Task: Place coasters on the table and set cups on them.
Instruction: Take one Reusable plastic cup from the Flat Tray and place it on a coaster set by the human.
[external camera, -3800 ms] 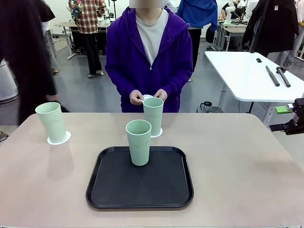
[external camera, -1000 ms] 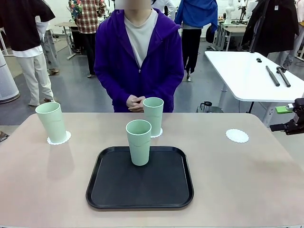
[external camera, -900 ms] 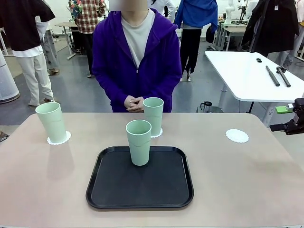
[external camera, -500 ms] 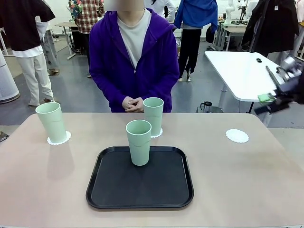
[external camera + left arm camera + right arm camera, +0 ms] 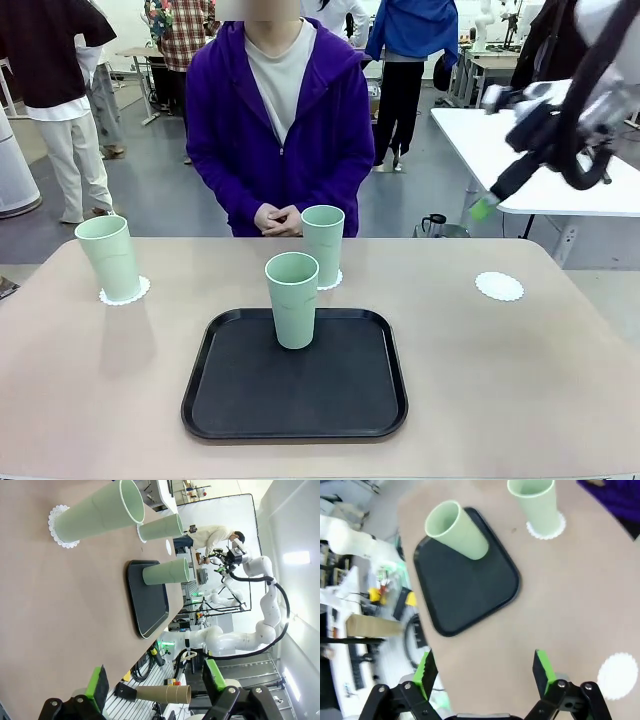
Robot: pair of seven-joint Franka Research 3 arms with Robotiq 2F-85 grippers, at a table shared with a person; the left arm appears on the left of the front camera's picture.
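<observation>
Right wrist view, bottom edge: black right gripper (image 5: 484, 672) gapes wide, empty, over the beige tabletop (image 5: 560, 605). Left gripper (image 5: 155, 682) equally wide, empty.

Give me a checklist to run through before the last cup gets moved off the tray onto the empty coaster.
1. Bare coaster on the right of the table, nothing on it: ok.
2. Cup upright on the black tray, standing free: ok.
3. Right claw open and empty: ok.
4. Left claw open and empty: ok.
5. Person's hands clasped, off the table: ok.
6. Right claw's opening wide enough for the cup: cannot tell.
</observation>
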